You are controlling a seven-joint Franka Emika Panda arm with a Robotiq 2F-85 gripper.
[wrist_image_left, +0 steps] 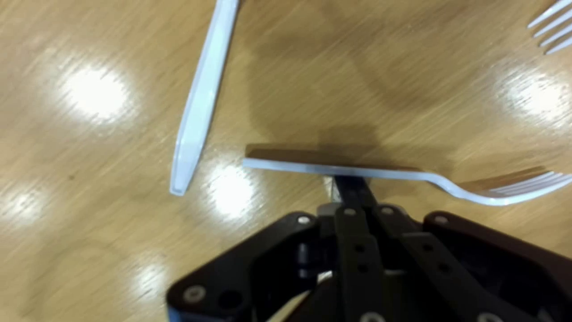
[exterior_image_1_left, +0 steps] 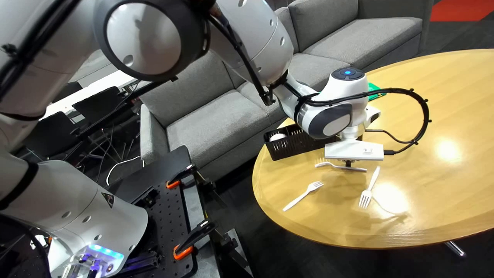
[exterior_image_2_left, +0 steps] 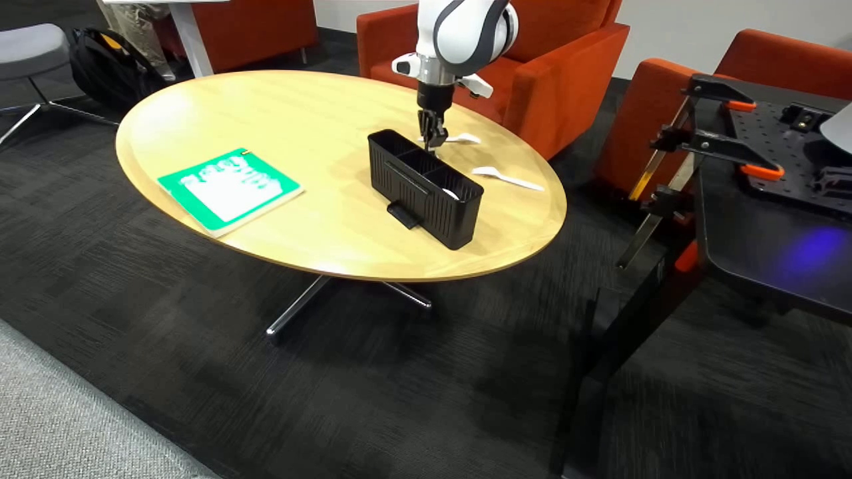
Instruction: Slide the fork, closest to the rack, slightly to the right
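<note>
The white fork [exterior_image_1_left: 343,167] closest to the rack lies tipped on its edge on the table, also in the wrist view [wrist_image_left: 304,167]. My gripper [wrist_image_left: 353,185] has its fingers together, with the fingertips against or just beside the middle of the fork's handle on the rack side. The gripper also shows at the fork in both exterior views [exterior_image_1_left: 348,163] [exterior_image_2_left: 432,142]. The black rack [exterior_image_1_left: 299,146] stands close behind the fork; in an exterior view [exterior_image_2_left: 426,193] it hides most of this fork. The rack is out of the wrist view.
A second white fork [exterior_image_1_left: 303,196] lies toward the table's near edge. A third fork [exterior_image_1_left: 369,189] lies beside the handle end of the fork at my gripper. A white item [exterior_image_1_left: 278,136] sits in the rack. A green-and-white card [exterior_image_2_left: 229,189] lies on the round-edged table [exterior_image_2_left: 313,256].
</note>
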